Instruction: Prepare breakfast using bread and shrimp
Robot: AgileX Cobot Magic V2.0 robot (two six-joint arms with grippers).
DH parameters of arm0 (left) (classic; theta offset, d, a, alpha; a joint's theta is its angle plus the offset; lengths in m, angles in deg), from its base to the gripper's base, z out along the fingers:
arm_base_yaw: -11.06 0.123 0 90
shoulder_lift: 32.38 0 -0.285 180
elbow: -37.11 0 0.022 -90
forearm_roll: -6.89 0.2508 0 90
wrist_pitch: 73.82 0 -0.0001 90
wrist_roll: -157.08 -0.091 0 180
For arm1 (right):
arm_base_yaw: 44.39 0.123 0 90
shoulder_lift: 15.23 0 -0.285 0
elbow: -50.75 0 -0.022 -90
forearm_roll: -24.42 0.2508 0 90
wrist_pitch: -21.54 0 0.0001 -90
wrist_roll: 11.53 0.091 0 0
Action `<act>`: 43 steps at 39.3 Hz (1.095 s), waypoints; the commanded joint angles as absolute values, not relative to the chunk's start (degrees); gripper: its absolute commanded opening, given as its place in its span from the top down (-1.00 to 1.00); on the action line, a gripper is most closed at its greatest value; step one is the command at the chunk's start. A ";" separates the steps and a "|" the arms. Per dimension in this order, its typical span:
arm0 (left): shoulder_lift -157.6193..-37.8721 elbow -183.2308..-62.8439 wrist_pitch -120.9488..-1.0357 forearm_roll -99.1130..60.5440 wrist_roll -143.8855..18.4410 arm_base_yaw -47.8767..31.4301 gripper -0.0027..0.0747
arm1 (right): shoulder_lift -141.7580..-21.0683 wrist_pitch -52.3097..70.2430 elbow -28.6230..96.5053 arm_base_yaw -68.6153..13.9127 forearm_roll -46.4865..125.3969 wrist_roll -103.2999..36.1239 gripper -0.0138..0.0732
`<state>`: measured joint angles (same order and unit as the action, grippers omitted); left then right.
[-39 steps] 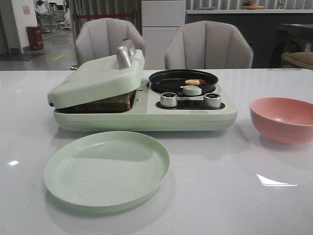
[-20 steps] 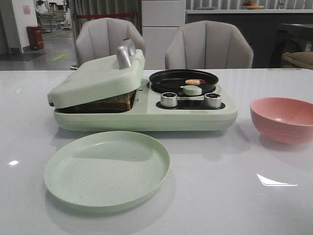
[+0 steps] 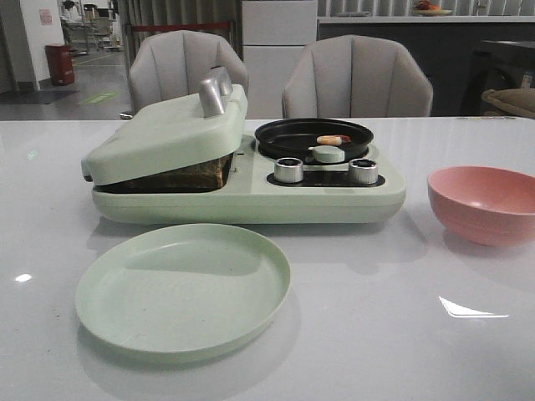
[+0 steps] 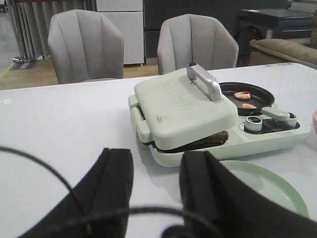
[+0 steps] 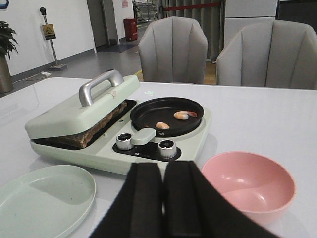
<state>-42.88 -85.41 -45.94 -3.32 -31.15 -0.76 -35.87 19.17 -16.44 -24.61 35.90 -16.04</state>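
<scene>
Since the lid (image 3: pixel 171 134) of the breakfast maker (image 3: pixel 251 196) rests tilted on the bread (image 3: pixel 196 175), the step in hand looks like raising that lid by its silver handle (image 3: pixel 213 92). Done well: close squarely across the handle bar, lift in an arc about the rear hinge, avoid dragging the slices.

Bread: dark crust edge visible under the lid, on the grill side of the maker. Slice count not readable.

Shrimp (image 5: pixel 185 115): in the black pan (image 5: pixel 166 113) on the maker's burner side; right wrist view shows a second orange-pink piece (image 5: pixel 162 125) nearer the knobs (image 5: pixel 167 145).

Left gripper (image 4: pixel 156 181): fingers apart, nothing between them, well short of the maker, handle beyond and above the gap. Right gripper (image 5: pixel 163 198): fingers mostly closed, on the near side of the maker by the pink bowl (image 5: pixel 250 184), well apart from the shrimp.

Green plate (image 3: pixel 182 288) sits just in front of the maker, bare.
</scene>
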 commanded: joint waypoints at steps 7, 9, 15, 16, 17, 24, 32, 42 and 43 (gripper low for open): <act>-43.59 -86.86 -50.93 -3.81 -30.69 -0.91 0.13 | -36.28 24.25 -14.87 -24.55 36.08 -16.29 0.32; -43.59 -86.86 -51.88 -3.81 -30.69 -0.79 0.13 | -36.28 24.25 -14.87 -24.55 36.08 -16.29 0.32; -43.59 -84.15 -57.64 -3.12 -27.12 2.32 0.13 | -36.28 24.25 -14.87 -24.55 36.08 -16.29 0.32; -43.59 -83.49 -59.31 -2.46 -26.06 3.29 0.13 | -36.28 24.25 -14.87 -24.55 36.08 -16.29 0.32; -43.59 -82.51 -61.17 -1.91 -24.45 4.04 0.13 | -36.28 24.25 -14.87 -24.55 36.08 -16.29 0.32; -43.59 -75.78 -71.15 5.01 -13.48 9.81 0.13 | -36.28 24.25 -14.87 -24.55 36.08 -16.29 0.32; -43.59 -70.43 -75.95 8.07 -12.55 10.17 0.13 | -36.28 24.25 -14.87 -24.55 36.08 -16.29 0.32; -40.73 -67.58 -76.49 10.58 -12.55 6.75 0.13 | -36.28 24.25 -14.87 -24.55 36.08 -16.29 0.32; -39.99 -67.23 -76.58 10.58 -12.55 6.36 0.13 | -36.28 24.25 -14.87 -24.55 36.08 -16.29 0.32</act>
<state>-41.23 -66.63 -71.47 10.09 -13.19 7.84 -35.87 19.26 -16.44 -24.61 36.00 -16.04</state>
